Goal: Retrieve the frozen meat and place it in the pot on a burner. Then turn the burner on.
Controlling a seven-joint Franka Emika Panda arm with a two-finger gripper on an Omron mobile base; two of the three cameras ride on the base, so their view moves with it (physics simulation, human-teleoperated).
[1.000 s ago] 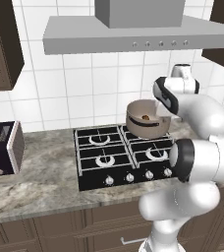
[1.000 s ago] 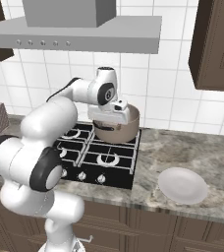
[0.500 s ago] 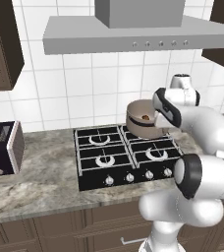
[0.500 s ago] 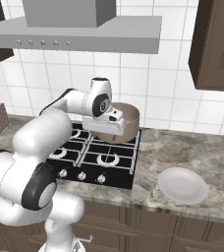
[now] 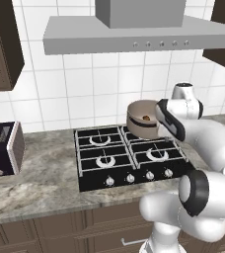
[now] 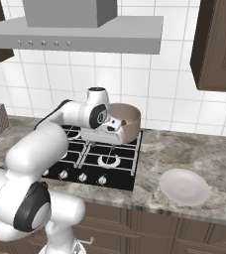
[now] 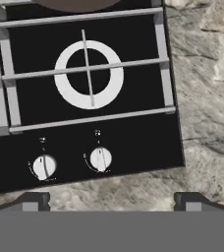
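Pot point(image 5: 143, 119) holds meat point(image 5: 146, 118); gripper point(image 7: 109, 199) above cooktop edge point(image 7: 133, 170).

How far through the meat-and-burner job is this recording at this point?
Done: the frozen meat lies in the pot on the rear right burner. In hand: the tool, open and empty, looks down at the knobs. Left: turning the burner on; no flame shows.

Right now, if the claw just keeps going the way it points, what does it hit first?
Probably the black cooktop, near its front strip: the hand view looks down on the front-right burner and the rightmost knob. Nothing lies in between. Depth is unclear, so burner grate or knob strip could come first.
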